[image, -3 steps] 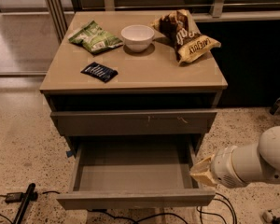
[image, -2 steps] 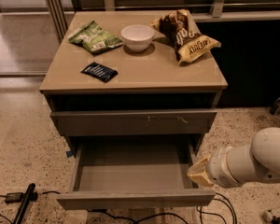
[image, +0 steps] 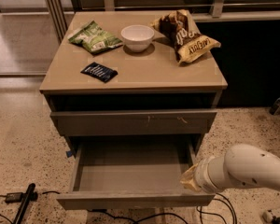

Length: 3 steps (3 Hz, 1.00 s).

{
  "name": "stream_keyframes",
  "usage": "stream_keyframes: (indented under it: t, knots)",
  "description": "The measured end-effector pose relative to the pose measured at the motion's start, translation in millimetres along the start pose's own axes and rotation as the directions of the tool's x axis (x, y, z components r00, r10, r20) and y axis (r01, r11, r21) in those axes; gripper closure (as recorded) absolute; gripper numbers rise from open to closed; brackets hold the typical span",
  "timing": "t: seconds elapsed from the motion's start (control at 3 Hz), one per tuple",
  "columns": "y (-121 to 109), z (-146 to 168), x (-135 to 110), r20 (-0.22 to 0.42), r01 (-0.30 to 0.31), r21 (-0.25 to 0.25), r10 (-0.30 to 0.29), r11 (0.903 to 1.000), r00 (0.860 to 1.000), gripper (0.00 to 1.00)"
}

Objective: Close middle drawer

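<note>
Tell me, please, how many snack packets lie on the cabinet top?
3: a green bag back left, a brown bag back right, a dark packet front left. The gripper is beside the open middle drawer.

The single camera view looks down obliquely from above and in front of the cabinet (image: 144,71) at close range, framing its top, the open middle drawer (image: 130,169) and the surrounding floor (image: 23,139), with the gripper (image: 190,180) at lower right against the drawer's right side.
</note>
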<state>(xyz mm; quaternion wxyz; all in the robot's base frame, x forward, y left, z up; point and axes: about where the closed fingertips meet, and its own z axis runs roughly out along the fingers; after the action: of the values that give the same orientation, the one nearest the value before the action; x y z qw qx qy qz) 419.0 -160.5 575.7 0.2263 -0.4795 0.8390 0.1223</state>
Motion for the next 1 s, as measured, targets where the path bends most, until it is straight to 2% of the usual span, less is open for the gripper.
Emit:
stream_keyframes:
  t: [0.33,0.67,1.0]
  knots:
    - [1,34,15,-0.029,0.040,0.019,-0.040,0.9990,0.999,1.00]
    - [5,67,29,-0.048,0.054,0.021,-0.053,0.9983,0.997,1.00]
    - [7,68,30,-0.049,0.053,0.018,-0.052,0.9984,0.997,1.00]
